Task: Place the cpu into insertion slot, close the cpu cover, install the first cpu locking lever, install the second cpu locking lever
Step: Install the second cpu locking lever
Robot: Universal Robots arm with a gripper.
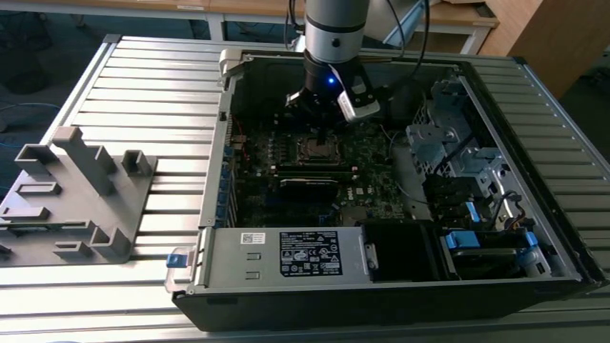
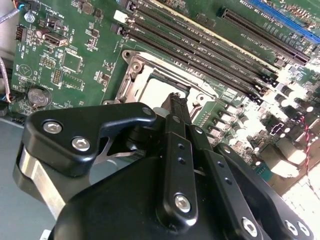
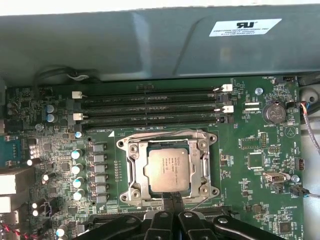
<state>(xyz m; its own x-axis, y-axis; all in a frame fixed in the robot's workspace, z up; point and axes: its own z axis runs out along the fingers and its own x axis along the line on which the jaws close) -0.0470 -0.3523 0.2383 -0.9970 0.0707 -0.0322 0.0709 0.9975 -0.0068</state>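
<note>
jaws closed, gripper (image 3: 172, 198) upright above the cpu (image 3: 167, 170).

Bright overhead daylight, glare on board edge, sharp foreground linkage.

An open dark computer case (image 1: 496, 286) lies on its side on a ribbed silver metal table (image 1: 143, 78), with a boxy grey power supply bearing a black label (image 1: 286, 254) along its near edge and blue-tabbed drive bays (image 1: 476, 239) at the near corner toward the exterior view's right. To the exterior view's left, well apart from the case, a grey moulded plastic fixture with upright posts (image 1: 81, 200) stands on the table. On the green motherboard (image 3: 250, 200), long black memory slots with white end clips (image 3: 150, 106) run in parallel, a round silver coin battery (image 3: 274, 113) sits near one end of them, and a column of small silver-topped capacitors (image 3: 77, 170) stands toward the other end.
</note>
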